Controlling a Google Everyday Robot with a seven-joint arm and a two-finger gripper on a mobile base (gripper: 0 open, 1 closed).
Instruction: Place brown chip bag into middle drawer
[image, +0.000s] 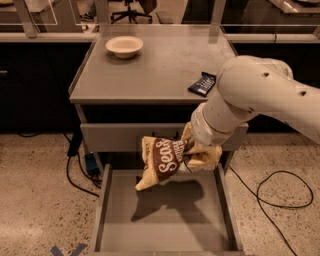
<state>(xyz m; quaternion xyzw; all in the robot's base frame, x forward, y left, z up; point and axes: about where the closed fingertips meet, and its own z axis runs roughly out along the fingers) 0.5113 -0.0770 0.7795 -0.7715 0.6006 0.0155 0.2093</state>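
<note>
Here, a white arm (260, 97) reaches in from the right and bends down in front of a grey cabinet (155, 67). The gripper (189, 159) sits at the arm's lower end, just in front of the upper drawer front (115, 137), and is largely hidden by the wrist and the foil. It is clamped on the bag (162, 161) at the bag's crumpled right end. The bag hangs in the air, tilted, with its brown face and white lettering towards the camera and a pale-yellow corner pointing down and to the left.

The bag is above the rear part of the drawer (165, 227), apart from its floor, and casts a shadow there. The drawer is pulled out towards the camera, and its flat grey floor and low side walls are in view.

On the cabinet top, a pale bowl (124, 46) stands near the rear left corner. A dark-blue wrapper (202, 83) lies near the right edge, just beside the arm. A black cable (280, 192) loops over the speckled floor (35, 200) to the right of the drawer. A blue tape mark (67, 249) lies on the floor at lower left.
</note>
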